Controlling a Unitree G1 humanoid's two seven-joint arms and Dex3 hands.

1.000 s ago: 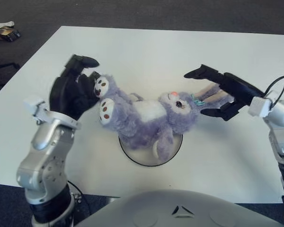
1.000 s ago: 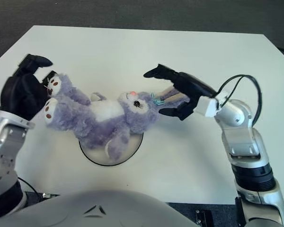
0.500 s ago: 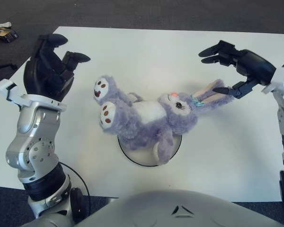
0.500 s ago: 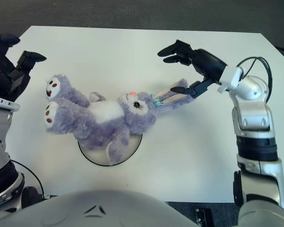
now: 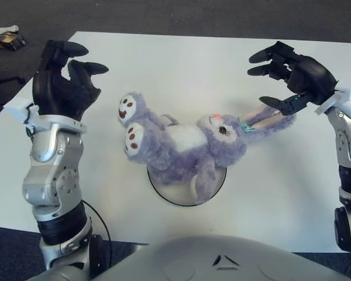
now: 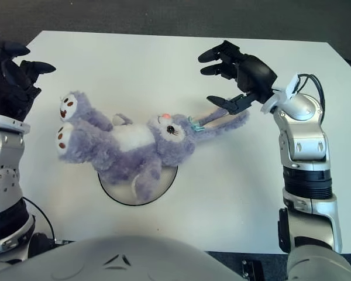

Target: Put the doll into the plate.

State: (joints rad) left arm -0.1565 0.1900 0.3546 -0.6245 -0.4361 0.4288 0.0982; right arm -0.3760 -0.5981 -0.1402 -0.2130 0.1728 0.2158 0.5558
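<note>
The left hand [image 5: 64, 82] hovered left of the doll [image 5: 187, 143], fingers mostly closed and empty. The doll lay on its back across the plate [image 5: 217, 186], feet left, ears right. The right hand [image 5: 292, 76] hung open and empty just above the ears.

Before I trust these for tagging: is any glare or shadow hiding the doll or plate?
Left eye view: even light, no glare on the plush bunny; it covers most of the white plate. Right eye view: the same, with soft shadow under the right hand; left hand cut by the edge.
</note>
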